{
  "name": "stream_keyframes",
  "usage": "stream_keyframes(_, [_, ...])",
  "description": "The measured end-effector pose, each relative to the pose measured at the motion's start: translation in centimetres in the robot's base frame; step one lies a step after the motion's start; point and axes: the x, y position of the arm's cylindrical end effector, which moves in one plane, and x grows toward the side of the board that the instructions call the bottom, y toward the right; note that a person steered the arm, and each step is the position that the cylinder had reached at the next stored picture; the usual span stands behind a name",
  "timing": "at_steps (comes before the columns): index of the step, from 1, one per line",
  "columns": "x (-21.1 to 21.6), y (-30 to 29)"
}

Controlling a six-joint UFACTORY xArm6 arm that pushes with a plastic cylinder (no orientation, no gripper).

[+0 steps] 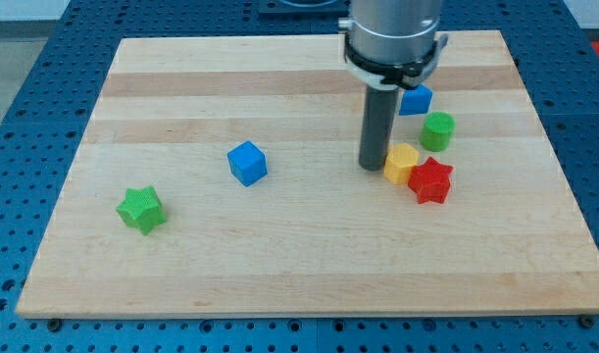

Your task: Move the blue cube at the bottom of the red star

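My end effector is a plain rod with nothing to open or close and no hold on anything; my tip (374, 166) rests on the wooden surface (279, 265), just to the view's left of the yellow block (401, 162), apparently touching it or nearly so. The red star (431, 180) sits touching that yellow block, to the view's right of my tip and slightly lower. A green cylinder (438, 129) stands up and to the right of my tip, and a second blue block (416, 99) lies above it, partly hidden behind my rod.

The blue cube (247, 163) I judge to be my target lies well apart, to the view's left of my tip, at about the same height in the view. A green star (141, 209) lies farther left and lower.

The main risk is here at my tip: any drift to the right shoves the yellow block into the red star and shifts the reference spot. A second risk is confusing the two blue blocks. A third: pushing the cube off-centre makes it spin and slip aside, or I overshoot and knock the star.
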Motion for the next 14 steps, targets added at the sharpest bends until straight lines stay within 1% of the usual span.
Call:
stream_keyframes(1, [0.0, 1.9])
stream_keyframes(2, [0.0, 2.6])
stream_keyframes(3, [0.0, 2.7])
stream_keyframes(4, [-1.0, 1.7])
stream_keyframes(5, [-5.5, -2.6])
stream_keyframes(6, [-7.0, -3.9])
stream_keyframes(7, [-7.4, -8.6])
stream_keyframes(8, [-7.6, -15.8])
stream_keyframes(9, [-7.6, -16.2])
stream_keyframes(10, [-6.0, -19.1])
stream_keyframes(11, [-4.7, -20.0])
stream_keyframes(12, [-4.5, -20.0])
stream_keyframes(13, [-1.2, -19.1])
stream_keyframes(14, [1.1, -17.4])
